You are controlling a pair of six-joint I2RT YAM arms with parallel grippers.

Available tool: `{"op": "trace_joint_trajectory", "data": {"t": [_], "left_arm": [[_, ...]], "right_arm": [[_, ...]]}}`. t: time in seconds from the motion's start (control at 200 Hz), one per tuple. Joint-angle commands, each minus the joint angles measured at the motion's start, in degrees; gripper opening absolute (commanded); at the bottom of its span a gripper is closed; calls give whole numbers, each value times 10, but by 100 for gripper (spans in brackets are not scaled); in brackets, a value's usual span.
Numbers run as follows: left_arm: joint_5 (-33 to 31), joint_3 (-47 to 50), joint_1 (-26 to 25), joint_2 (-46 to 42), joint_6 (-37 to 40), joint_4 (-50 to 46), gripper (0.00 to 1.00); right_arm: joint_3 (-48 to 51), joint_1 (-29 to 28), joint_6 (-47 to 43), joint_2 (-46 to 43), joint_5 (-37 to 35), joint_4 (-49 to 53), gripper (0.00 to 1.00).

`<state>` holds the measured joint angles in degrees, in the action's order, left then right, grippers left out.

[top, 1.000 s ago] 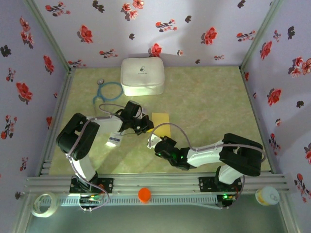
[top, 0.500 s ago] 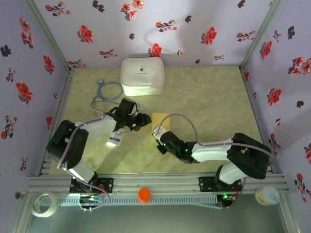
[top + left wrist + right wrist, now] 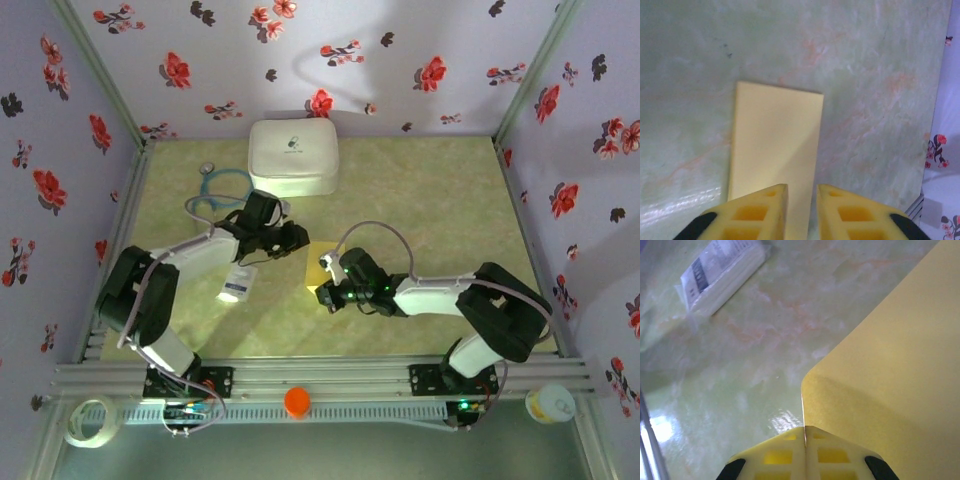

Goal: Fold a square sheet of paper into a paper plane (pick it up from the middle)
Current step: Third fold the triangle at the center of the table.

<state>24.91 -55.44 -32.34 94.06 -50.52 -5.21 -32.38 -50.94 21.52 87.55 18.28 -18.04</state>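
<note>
So, the sheet of paper [image 3: 775,140] is sitting about mid-tabletop [image 3: 420,200], a bit toward the left edge and the near edge, and it's a long narrow rectangle rather than a square. It's thin matte pale yellow stuff with crisp straight edges and sharp far corners. My left jaws hang right over one short end of it, the yellow honeycomb-patterned tips only a narrow slit apart, and I can see the paper lying flat below through that slit, so nothing is gripped on that side. My right jaws are pressed fully together, and the paper's edge runs straight into the seam between them, so they've got it pinched. Just ahead of the tips the paper bows up in a soft rounded curl instead of lying flat. The tabletop itself is glossy green with orange-ish marble veins and bright glare spots. A small white printed packet [image 3: 722,272], flat and soft-looking, lies left of the paper toward the left edge. A white rounded case [image 3: 292,157], smooth with fat curved corners, sits at the far edge left of centre, and a teal stethoscope [image 3: 222,188] is looped just beside it toward the far left corner.
</note>
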Motion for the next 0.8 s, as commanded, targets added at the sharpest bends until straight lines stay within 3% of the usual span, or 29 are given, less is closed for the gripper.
{"op": "trace_joint_trajectory", "data": {"t": [0.0, 0.5, 0.795], "left_arm": [[40, -31, 1, 35, 22, -8, 18], [65, -65, -31, 182, 19, 19, 9], [56, -49, -32, 192, 25, 8, 8]], "right_arm": [[12, 5, 14, -1, 36, -10, 0], [28, 29, 35, -8, 46, -26, 0], [8, 51, 31, -9, 12, 45, 0]]}}
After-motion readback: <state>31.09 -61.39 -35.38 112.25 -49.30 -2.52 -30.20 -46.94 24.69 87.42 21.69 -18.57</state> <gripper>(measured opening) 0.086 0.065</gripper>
